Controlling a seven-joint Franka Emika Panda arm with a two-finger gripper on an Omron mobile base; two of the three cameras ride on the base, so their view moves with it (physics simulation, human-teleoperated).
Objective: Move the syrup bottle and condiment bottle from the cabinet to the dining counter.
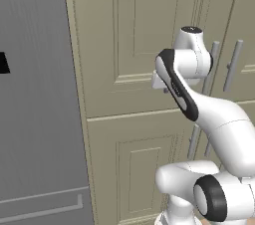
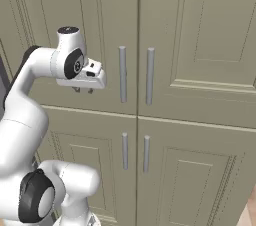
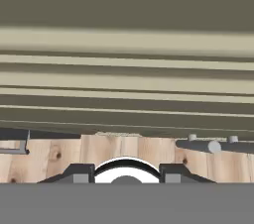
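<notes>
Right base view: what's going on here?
The white arm is parked in front of the cabinet, whose doors are all shut, so no bottle is out yet. Its pincer hangs pointing down, left of the upper bar handles, touching nothing and holding nothing. The hand view looks down the door panels to the wood floor.

Arm raised, gripper (image 2: 82, 90) pointing down, fingers slightly parted, holding nothing.
</notes>
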